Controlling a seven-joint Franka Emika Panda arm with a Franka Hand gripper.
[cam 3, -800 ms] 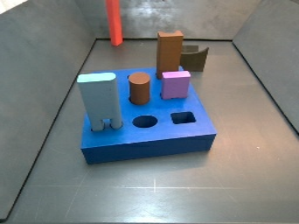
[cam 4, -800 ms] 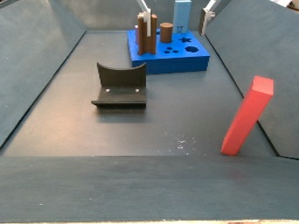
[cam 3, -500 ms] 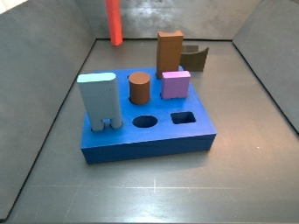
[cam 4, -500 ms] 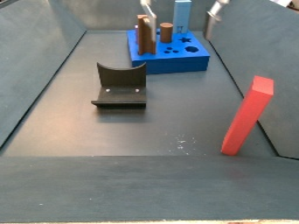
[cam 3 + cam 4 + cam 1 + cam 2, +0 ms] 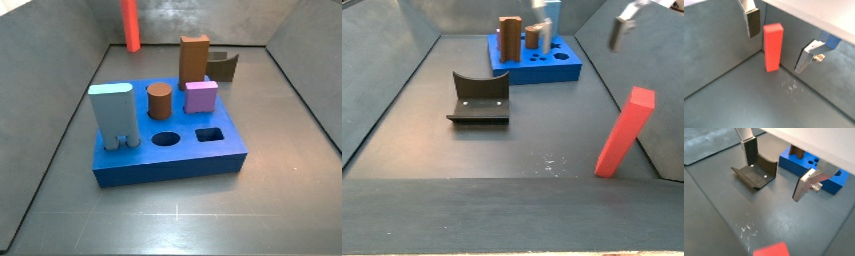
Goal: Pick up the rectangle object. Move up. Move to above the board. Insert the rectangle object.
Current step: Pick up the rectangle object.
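Wrist view: gripper (image 5: 779,42) open, short of upright red-orange rectangle object (image 5: 773,47).

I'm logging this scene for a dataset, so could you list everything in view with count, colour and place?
rectangle object: 1, bright red-orange, standing upright on the floor by a side wall, far from the board
board: 1, blue, on the floor, with a round hole and a square hole open in its top
brown block: 1, tall, at the board's back edge
brown cylinder: 1, upright in the board
purple block: 1, in the board beside the cylinder
light blue block: 1, at a front corner of the board
fixture: 1, dark, on the floor near the board
gripper: 1, silver jaws open, in the air between the board and the rectangle object
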